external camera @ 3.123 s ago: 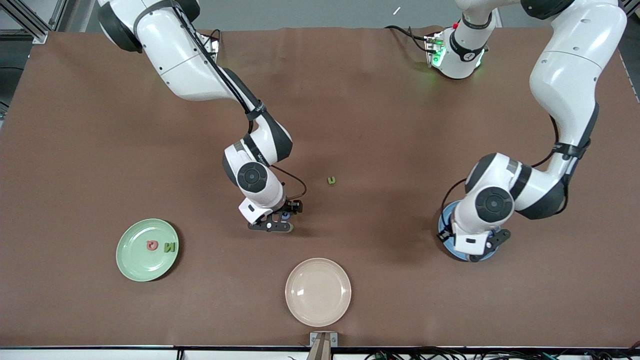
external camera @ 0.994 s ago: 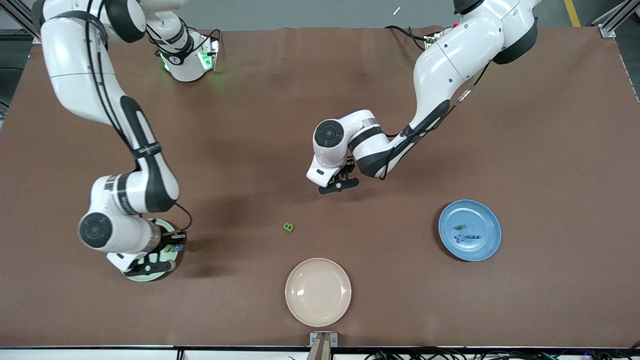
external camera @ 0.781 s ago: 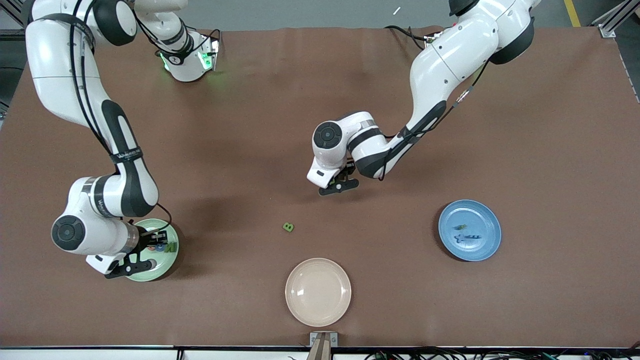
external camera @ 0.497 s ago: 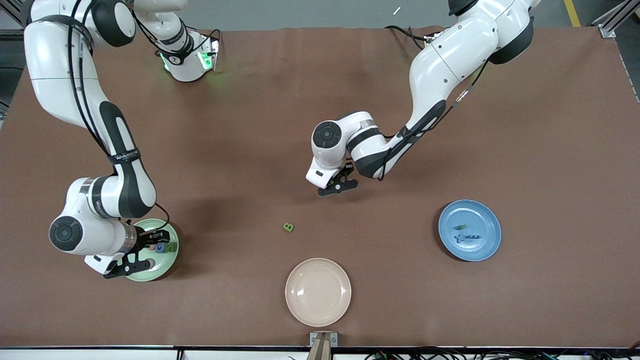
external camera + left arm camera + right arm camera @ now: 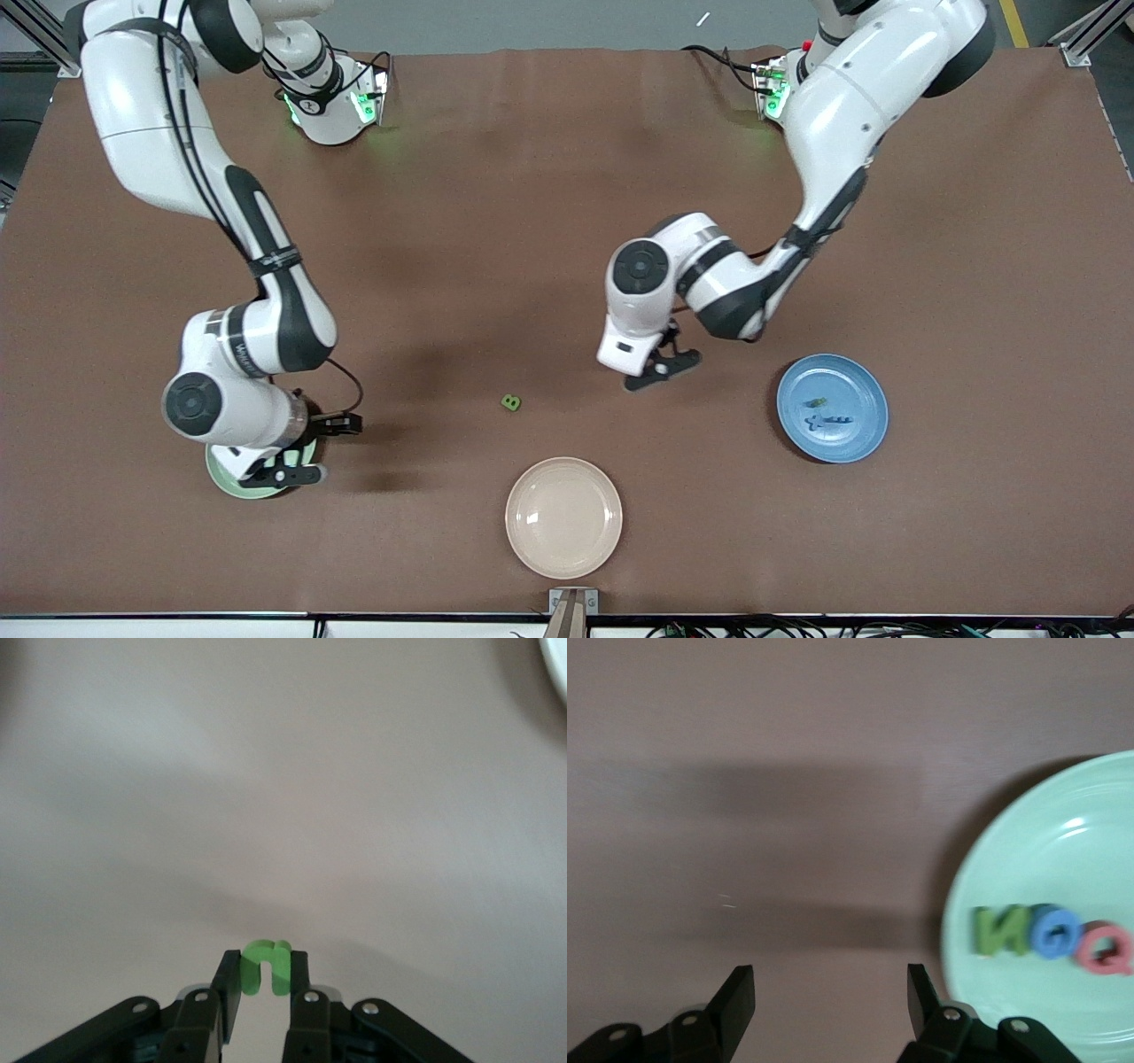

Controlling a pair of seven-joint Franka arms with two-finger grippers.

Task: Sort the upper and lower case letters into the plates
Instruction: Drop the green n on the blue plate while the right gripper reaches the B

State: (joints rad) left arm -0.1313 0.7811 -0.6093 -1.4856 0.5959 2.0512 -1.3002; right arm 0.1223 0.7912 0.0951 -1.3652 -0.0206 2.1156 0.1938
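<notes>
Front view
- Right gripper: shown at lower left of the frame, over the rim of the mint green plate, which is largely covered by the wrist.
- Left gripper: shown right of frame centre, over bare table between the green B and the blue plate.
- Green B: lying alone on the cloth at lower centre, apart from every plate; its letter form is readable.
- Blue plate: lower right of the frame; small dark letter pieces are seen in it but cannot be read.
- Cream plate: bottom centre, nearest the camera.
- Writing: a white brand mark is printed on the dark forearm band of the right arm; it is too small to be read.

Left wrist view
- Left gripper: fingers are pressed against both sides of a green u, which is held clear of the table.
- Plate rim: a pale edge is visible in the upper right corner.

Right wrist view
- Right gripper: fingers stand well apart with nothing between them, over bare table beside the mint green plate.
- Letters in the plate: a green N, a blue G and a pink Q are lined up side by side at right of the frame.
</notes>
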